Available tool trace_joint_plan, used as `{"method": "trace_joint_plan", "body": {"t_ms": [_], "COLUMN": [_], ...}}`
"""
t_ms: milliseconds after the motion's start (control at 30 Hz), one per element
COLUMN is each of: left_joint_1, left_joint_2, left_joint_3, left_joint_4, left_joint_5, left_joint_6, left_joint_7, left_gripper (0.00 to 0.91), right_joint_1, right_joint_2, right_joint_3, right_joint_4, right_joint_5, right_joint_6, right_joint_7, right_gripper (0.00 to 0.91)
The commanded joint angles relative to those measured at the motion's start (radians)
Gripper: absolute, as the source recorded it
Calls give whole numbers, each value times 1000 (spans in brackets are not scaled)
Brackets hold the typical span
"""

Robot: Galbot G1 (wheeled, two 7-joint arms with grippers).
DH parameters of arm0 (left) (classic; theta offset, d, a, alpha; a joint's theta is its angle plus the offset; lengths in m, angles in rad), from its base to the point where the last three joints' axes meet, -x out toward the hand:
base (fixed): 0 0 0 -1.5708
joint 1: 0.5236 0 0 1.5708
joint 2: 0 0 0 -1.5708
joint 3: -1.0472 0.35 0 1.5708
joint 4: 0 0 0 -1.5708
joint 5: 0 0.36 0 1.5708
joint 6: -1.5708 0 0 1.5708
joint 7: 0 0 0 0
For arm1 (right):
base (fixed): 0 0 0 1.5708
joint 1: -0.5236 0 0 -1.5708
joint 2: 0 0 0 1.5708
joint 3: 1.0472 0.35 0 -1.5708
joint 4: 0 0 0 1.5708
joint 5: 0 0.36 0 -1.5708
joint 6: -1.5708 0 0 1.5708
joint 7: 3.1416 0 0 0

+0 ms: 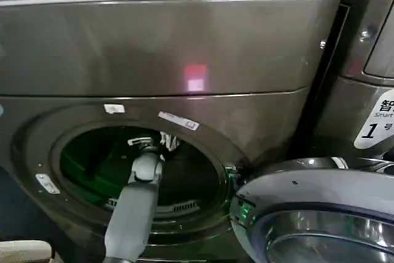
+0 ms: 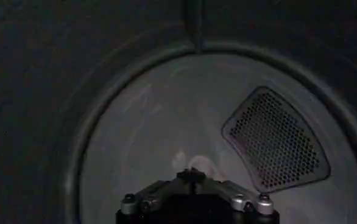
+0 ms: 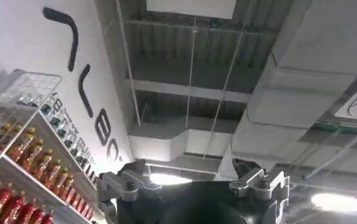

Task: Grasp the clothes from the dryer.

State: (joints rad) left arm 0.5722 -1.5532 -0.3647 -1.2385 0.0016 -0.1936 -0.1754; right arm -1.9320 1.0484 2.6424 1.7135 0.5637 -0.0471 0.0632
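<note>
**Reach into drum, grasp not yet made**

Found left gripper (image 1: 149,145) past the porthole (image 1: 138,173) of the dryer (image 1: 166,47), deep in the drum, with the forearm slanting up through the opening. Noted door (image 1: 314,214) swung open at lower right, clear of the arm.

From the left wrist view, saw the drum's rear wall (image 2: 160,122) straight ahead, with a perforated vent (image 2: 276,143) off to one side. Saw this gripper closed, with its fingers in frame.

Picked out a faint pale patch (image 2: 187,162) just beyond the gripper against the rear wall. Possibly the clothes, but too dim to confirm. Red seen only on the dryer's front and the bottles.

Found right gripper (image 3: 197,198) parked, pointing up at the ceiling (image 3: 239,73) beside shelves of bottles (image 3: 26,164). It was open.

Judged the step as the approach. Next move likely calls for pressing on toward the pale patch, low in the drum, opening and closing on fabric, then withdrawing without snagging the rim.
</note>
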Motion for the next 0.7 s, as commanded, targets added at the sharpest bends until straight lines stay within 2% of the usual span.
{"method": "trace_joint_plan", "body": {"t_ms": [33, 167, 267, 700], "left_joint_1": [35, 37, 38, 35], "left_joint_2": [8, 10, 10, 9], "left_joint_3": [-8, -2, 6, 9], "left_joint_4": [-49, -53, -54, -56], "left_joint_5": [-6, -7, -6, -11], "left_joint_6": [12, 18, 20, 30], "left_joint_7": [-15, -14, -12, -5], "left_gripper": [0, 0, 0, 0], "right_joint_1": [-1, 3, -3, -9], "right_joint_2": [0, 3, 0, -1], "right_joint_3": [2, 7, 4, 2], "right_joint_4": [3, 11, 4, 4], "right_joint_5": [2, 5, 25, 21], "right_joint_6": [10, -9, 15, 17], "right_joint_7": [-3, -19, -13, -1], "right_gripper": [907, 907, 907, 907]}}
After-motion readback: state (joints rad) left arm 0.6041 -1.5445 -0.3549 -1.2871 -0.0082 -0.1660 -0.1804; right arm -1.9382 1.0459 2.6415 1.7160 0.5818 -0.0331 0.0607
